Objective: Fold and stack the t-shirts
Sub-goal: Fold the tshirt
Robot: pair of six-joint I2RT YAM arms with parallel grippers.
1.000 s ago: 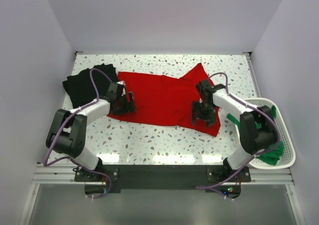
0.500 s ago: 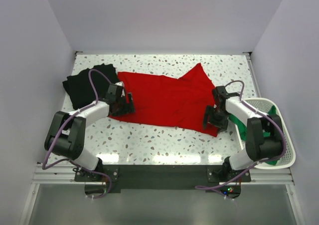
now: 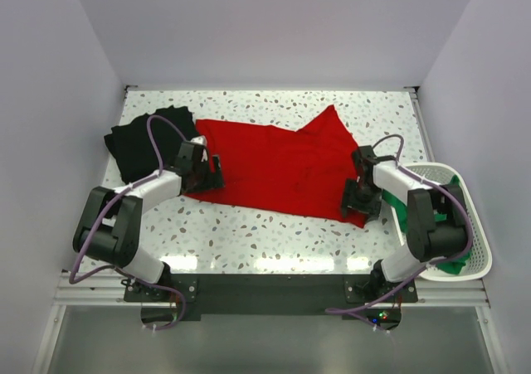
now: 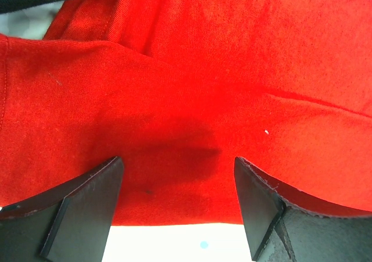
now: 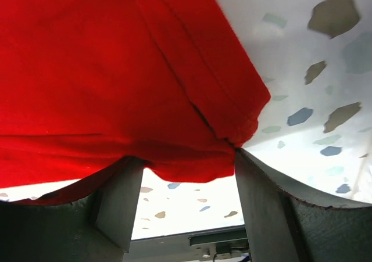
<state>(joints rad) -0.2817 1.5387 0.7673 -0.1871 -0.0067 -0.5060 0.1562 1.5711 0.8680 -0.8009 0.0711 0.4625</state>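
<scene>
Left gripper (image 3: 203, 173) sat spread wide over the left end of the red t-shirt (image 3: 278, 162), fingers (image 4: 87, 204) either side of a rumpled fold near the hem, holding nothing. Right gripper (image 3: 362, 198) was the same deal: jaws apart, straddling the shirt's corner nearest the right edge of the tabletop (image 3: 274, 233), hem lying between them but not pinched. The red shirt lay spread across the middle, the black t-shirt (image 3: 137, 142) was bunched at the far-left corner, and the green t-shirt (image 3: 452, 259) sat in the white basket (image 3: 470, 208) at the right edge.

Risk as I saw it: the right jaws only had the very tip of that corner, so closing could've let the hem slip out. On the left, the fold could mean pinching two layers and dragging a crease into the fold.

Couldn't really tell from the wrist views if either gripper's fingers touched the cloth or hung just above it. Most of the green shirt was hidden behind the right arm.
</scene>
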